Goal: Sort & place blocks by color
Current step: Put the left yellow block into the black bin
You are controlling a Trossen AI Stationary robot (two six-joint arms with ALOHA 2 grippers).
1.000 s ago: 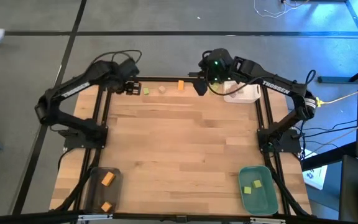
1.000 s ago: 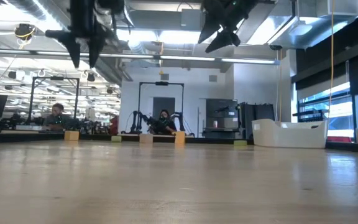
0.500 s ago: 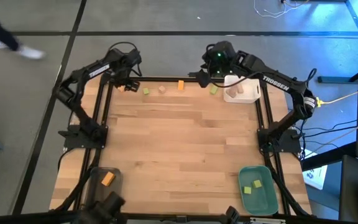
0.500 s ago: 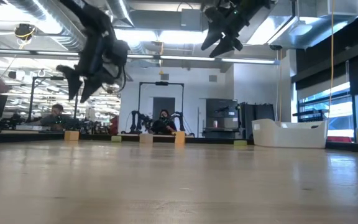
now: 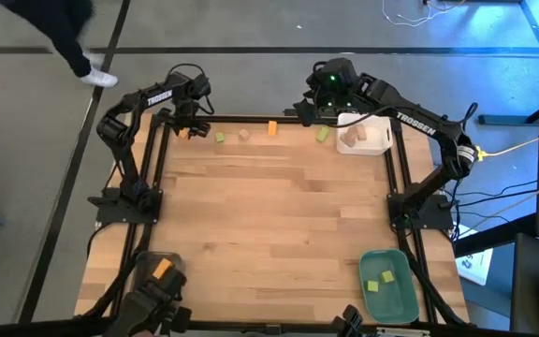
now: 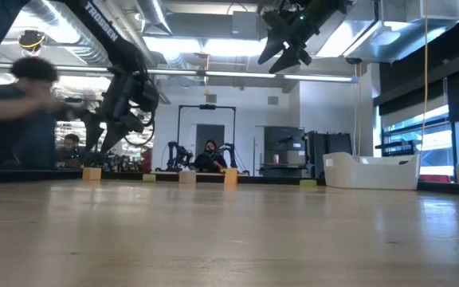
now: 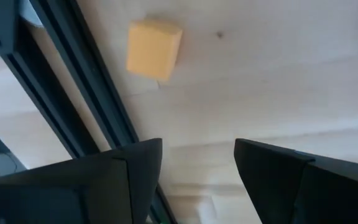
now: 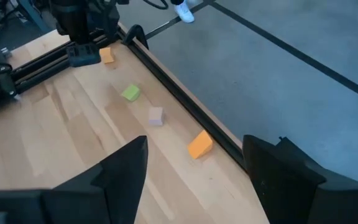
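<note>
1. Pale wood planks make up the table (image 5: 269, 215), framed by dark rails, and it stands on a grey floor crossed by dark lines.
2. We see a row of blocks along the far edge: an orange block (image 7: 153, 49) in the far left corner, then a light green block (image 5: 220, 138), a pale tan block (image 5: 244, 134), a second orange block (image 5: 272, 128) and another green block (image 5: 322, 135).
3. We find the left gripper (image 5: 192, 128) hanging over that far left corner, its fingers spread apart and empty, with the corner orange block on the wood just ahead of them.
4. We find the right gripper (image 5: 303, 110) raised above the far edge, its fingers also apart and holding nothing.
5. We note a white tray (image 5: 374, 139) at the far right with tan pieces in it, a green tray (image 5: 388, 290) at the near right holding two green blocks, and a grey tray (image 5: 148, 271) at the near left holding an orange one.
6. We look level across the table into a bright workshop with ceiling ducts, strip lights and other robot rigs; a blurred person (image 6: 18, 119) passes on the left and others sit farther back.
</note>
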